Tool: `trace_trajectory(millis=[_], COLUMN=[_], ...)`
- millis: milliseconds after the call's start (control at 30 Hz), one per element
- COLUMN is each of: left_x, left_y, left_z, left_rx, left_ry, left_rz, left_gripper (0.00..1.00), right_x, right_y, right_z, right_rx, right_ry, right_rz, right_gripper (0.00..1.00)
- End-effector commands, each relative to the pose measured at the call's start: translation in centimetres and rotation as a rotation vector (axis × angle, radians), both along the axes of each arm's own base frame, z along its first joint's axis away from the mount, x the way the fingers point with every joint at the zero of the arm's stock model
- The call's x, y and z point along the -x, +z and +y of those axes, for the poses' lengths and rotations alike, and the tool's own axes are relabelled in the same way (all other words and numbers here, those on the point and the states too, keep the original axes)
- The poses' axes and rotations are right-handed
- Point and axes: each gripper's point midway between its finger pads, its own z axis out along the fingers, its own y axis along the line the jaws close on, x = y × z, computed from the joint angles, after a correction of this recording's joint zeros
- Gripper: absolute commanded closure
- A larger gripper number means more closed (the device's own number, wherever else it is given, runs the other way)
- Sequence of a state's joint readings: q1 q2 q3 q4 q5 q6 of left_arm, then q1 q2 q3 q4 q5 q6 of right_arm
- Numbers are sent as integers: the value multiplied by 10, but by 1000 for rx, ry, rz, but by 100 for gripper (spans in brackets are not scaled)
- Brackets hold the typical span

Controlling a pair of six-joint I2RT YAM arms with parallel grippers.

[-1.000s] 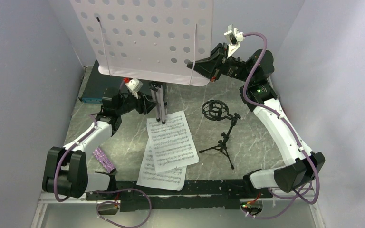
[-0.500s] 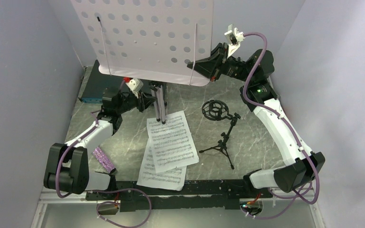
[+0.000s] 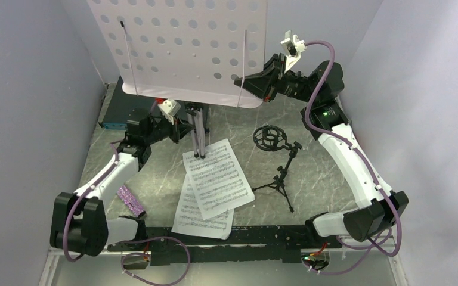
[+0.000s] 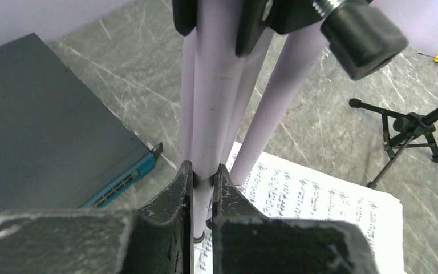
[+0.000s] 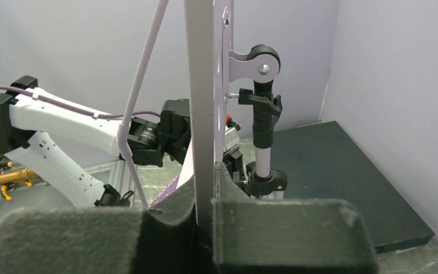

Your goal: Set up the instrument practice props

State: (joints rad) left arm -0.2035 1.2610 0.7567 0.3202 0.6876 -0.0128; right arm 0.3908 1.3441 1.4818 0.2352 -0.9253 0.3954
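Lilac stand leg (image 4: 214, 85) runs upright, pinched by left gripper (image 4: 202, 171); right gripper (image 5: 205, 177) clamps the desk (image 3: 185, 42) at its 4 o'clock corner.

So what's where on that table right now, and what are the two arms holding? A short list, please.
Left gripper: shut on a lower tube of the music stand
Right gripper: shut on the stand's perforated plate, at its lower right edge
Sheet-music pages: two, flat on the table, overlapping
Mic stand: on its tripod, right of the pages, holding no microphone
Microphone: lying on the table beside the left arm
Dark box: flat, back left
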Motion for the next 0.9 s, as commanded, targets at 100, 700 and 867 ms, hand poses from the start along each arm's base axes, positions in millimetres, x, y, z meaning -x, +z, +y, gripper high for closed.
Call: trace_trajectory(millis=[100,700,867], left_x=[7,13,18], left_y=[86,125,143], left_z=[14,36,36], left_rx=[70,173,190], left_ry=[102,270,269], left_rz=[-125,-97,-88], left_gripper=[97,97,97], right_x=[21,25,17], right_y=[36,50,50], right_z=[-8,-4,-6], right_rx=[-27,-2,22], right_ry=[11,26,-36], right_rz=[-81,-155,-173], right_gripper=[100,100,100])
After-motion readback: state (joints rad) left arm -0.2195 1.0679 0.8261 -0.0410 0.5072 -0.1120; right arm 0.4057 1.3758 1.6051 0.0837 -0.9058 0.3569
